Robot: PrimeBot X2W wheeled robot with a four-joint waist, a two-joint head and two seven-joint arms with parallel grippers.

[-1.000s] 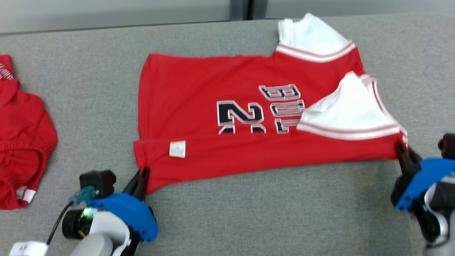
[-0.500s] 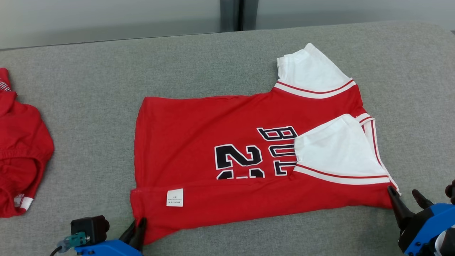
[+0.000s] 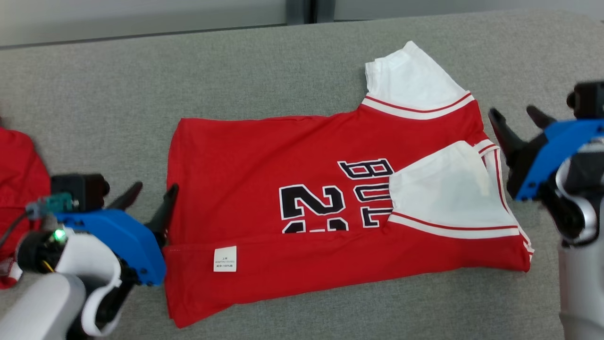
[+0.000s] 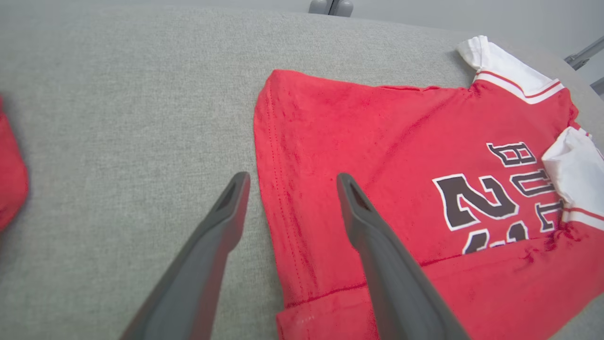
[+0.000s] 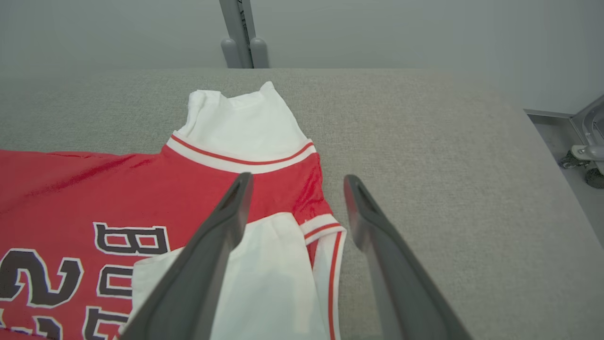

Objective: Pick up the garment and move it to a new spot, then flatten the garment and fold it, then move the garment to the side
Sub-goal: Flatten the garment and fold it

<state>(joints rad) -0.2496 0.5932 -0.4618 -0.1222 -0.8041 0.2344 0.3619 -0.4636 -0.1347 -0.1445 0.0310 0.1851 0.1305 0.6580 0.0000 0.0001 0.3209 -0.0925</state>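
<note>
The red jersey [image 3: 264,170] with white sleeves and black lettering lies flat on the grey table [image 3: 283,61], collar end to the right. Its near long edge is folded over the body, and a white label [image 3: 225,259] shows on the fold. My left gripper [image 3: 155,189] hovers open at the jersey's left hem; in the left wrist view the left gripper [image 4: 291,178] straddles the hem of the jersey [image 4: 377,141]. By the collar end, my right gripper [image 3: 512,112] is open and holds nothing. The right wrist view has that gripper [image 5: 298,179] astride the jersey's edge.
A second red garment [image 3: 23,179] lies at the table's left end and also shows as a red garment [image 4: 9,189] in the left wrist view. The table's right edge [image 5: 542,141] drops to the floor. A grey post [image 5: 238,33] stands behind the far edge.
Both grippers were shut on the jersey's near corners; now both have let go, opened and moved up away from the near edge. The folded strip stays on the jersey. The camera also shifted.
</note>
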